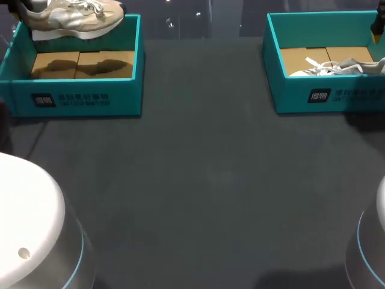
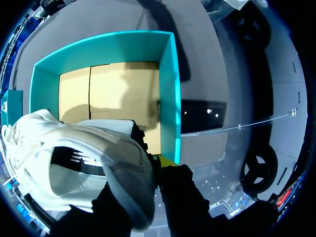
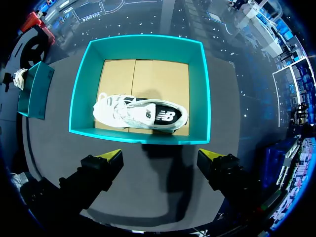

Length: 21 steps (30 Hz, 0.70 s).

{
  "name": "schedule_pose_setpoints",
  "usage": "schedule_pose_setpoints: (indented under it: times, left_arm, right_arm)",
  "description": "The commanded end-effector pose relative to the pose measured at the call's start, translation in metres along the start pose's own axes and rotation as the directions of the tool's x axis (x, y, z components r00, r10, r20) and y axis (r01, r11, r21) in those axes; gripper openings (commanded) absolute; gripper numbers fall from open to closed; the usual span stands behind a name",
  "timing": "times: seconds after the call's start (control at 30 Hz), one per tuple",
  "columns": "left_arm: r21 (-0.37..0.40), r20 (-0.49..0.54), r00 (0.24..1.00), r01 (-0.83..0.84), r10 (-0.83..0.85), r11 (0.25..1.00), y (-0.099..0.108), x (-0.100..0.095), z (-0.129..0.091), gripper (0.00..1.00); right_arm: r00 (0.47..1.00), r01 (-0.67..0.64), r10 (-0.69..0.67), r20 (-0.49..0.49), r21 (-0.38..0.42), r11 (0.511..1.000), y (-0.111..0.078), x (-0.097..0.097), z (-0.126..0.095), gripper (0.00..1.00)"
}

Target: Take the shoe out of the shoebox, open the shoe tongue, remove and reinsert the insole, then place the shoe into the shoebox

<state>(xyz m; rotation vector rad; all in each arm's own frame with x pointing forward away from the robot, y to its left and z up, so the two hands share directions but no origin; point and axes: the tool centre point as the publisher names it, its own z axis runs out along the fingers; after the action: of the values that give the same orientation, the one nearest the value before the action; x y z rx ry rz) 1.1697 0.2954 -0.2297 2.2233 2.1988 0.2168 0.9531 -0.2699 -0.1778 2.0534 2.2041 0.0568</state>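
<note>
**Lifting the shoe clear of the left box**
My left gripper (image 2: 148, 173) is clamped on the shoe (image 1: 72, 15), which hangs above the back wall of the left box (image 1: 78, 102). I should raise it straight until the sole clears the rim, then set it down in front of that box. My right gripper (image 3: 160, 160), fingers apart, hangs well apart from that box.

Head camera high over table (image 1: 198, 180), wrist cameras close above left shoebox (image 2: 169, 84), right shoebox (image 3: 143, 42), both shared
</note>
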Motion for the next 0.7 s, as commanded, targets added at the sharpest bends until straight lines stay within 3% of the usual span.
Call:
schedule_pose_setpoints:
  times: [0.03,0.33,0.7]
  left_arm:
    - [-0.017,-0.019,1.0,-0.003,0.003,1.0,-0.013,-0.007,-0.032,0.0]
    - [-0.038,-0.057,0.998,0.021,-0.024,0.999,-0.026,-0.029,-0.076,0.0]
    - [-0.06,-0.087,0.996,0.023,-0.028,0.998,-0.056,-0.077,-0.138,0.0]
  right_arm:
    - [1.0,0.0,0.0,0.001,-0.001,1.0,-0.001,0.0,0.0,1.0]
    - [1.0,0.0,0.0,0.001,-0.001,1.0,-0.001,0.0,0.0,1.0]
    - [1.0,0.0,0.0,0.001,-0.001,1.0,-0.001,0.0,0.0,1.0]
